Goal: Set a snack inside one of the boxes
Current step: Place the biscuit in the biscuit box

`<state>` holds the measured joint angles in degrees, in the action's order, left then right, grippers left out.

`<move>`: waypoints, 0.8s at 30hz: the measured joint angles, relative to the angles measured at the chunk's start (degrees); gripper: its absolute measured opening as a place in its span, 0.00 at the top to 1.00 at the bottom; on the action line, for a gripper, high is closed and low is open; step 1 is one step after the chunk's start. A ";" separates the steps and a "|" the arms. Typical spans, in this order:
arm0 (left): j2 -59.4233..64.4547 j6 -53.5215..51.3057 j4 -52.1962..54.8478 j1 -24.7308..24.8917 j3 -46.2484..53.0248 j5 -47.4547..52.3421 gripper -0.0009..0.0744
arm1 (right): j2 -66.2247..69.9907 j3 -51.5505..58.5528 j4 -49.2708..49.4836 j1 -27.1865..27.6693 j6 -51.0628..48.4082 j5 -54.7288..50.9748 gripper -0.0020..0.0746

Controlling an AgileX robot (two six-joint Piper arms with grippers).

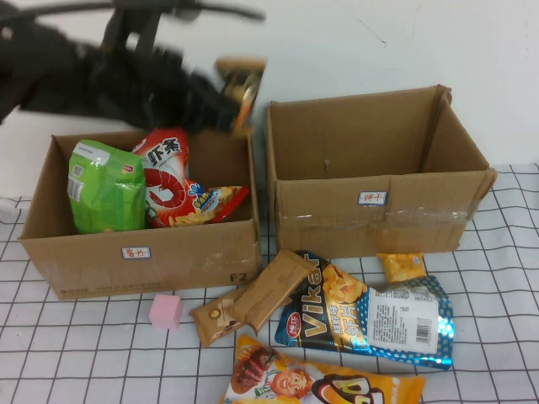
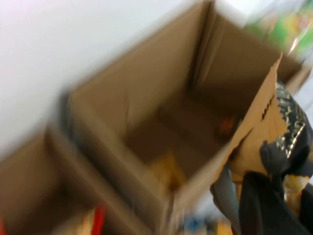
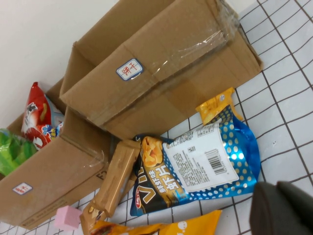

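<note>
My left gripper [image 1: 226, 105] is raised over the back rim between the two boxes and is shut on a brown snack packet [image 1: 242, 78]. In the left wrist view the packet [image 2: 264, 122] hangs from the gripper [image 2: 264, 196] above the right cardboard box [image 2: 112, 98], which looks nearly empty. The left box [image 1: 139, 252] holds a green bag [image 1: 105, 185] and a red bag [image 1: 168, 177]. The right box [image 1: 370, 223] stands beside it. My right gripper [image 3: 283, 208] is shut and empty, well above the checked table near a blue chip bag [image 3: 195, 171].
In front of the boxes lie a blue chip bag [image 1: 370, 316], a brown wafer bar [image 1: 253, 295], a pink cube [image 1: 166, 310], an orange bag [image 1: 320, 383] and a small yellow packet [image 1: 400, 265]. A white wall stands behind.
</note>
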<state>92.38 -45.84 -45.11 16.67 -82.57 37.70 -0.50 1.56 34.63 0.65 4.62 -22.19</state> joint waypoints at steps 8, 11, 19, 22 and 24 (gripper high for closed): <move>12.76 -15.37 -12.37 5.70 -9.16 -10.95 0.95 | 0.00 0.00 0.13 0.00 0.00 0.00 0.97; 19.36 -16.03 -13.02 7.23 -13.85 -13.55 0.92 | 0.00 0.00 0.13 0.00 0.00 0.00 0.98; 34.17 -13.68 -11.98 7.45 -24.90 -8.09 0.32 | 0.00 0.00 0.26 0.00 0.00 0.00 0.98; 34.88 -11.66 -8.29 7.23 -25.99 -5.09 0.22 | 0.00 0.00 0.25 0.00 0.00 0.00 0.97; 33.63 -9.36 -3.72 6.67 -26.74 -2.10 0.27 | 0.00 0.00 0.25 0.00 0.00 0.00 0.97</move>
<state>126.01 -55.20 -48.83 23.34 -109.31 35.60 -0.50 1.56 34.89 0.65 4.62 -22.19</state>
